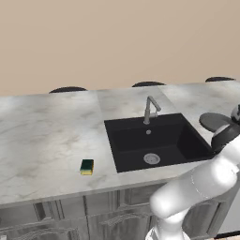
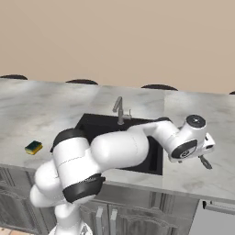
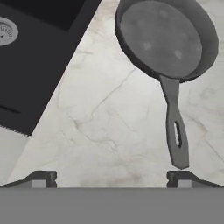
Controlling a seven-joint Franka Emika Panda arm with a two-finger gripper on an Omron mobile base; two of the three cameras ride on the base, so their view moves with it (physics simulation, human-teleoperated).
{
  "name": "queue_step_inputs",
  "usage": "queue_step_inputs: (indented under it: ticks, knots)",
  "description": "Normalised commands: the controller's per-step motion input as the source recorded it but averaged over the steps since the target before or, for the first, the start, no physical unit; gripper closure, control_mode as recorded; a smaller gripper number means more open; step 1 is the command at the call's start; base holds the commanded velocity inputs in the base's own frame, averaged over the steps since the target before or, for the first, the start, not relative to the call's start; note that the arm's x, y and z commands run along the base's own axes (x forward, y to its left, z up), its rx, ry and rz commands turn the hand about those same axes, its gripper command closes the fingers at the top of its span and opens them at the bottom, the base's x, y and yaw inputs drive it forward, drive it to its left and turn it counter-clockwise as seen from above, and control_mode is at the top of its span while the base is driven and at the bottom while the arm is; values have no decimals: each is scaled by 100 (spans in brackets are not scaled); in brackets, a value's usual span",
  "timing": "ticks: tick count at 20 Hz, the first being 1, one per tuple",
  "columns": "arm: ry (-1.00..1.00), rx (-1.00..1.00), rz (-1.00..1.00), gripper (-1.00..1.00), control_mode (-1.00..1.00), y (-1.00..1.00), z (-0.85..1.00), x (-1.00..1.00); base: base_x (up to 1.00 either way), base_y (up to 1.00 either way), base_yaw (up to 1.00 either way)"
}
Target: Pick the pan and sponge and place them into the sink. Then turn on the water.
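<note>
Wide-spread jaws are shown on the claw, and nothing is held between them. Just beyond its fingertips the pan is seen resting on the marble counter, beside the sink, its handle pointed back toward the claw. The approach to the pan is judged to be in hand. Next, the handle must be brought between the jaws. The sponge lies on the sink's far side, untouched.

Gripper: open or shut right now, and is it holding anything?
Gripper: open, holding nothing; it hangs over the counter by the pan handle.
</note>
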Motion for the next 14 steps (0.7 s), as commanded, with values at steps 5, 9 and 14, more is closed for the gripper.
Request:
queue_step_inputs:
  ticks: [5, 9, 14]
  knots:
    - [0, 0, 0, -100, -100, -28, -14, 26, 0, 0, 0]
    - [2, 0, 0, -100, -100, -25, -18, 30, 0, 0, 0]
    - [4, 0, 0, -100, -100, -22, -20, 30, 0, 0, 0]
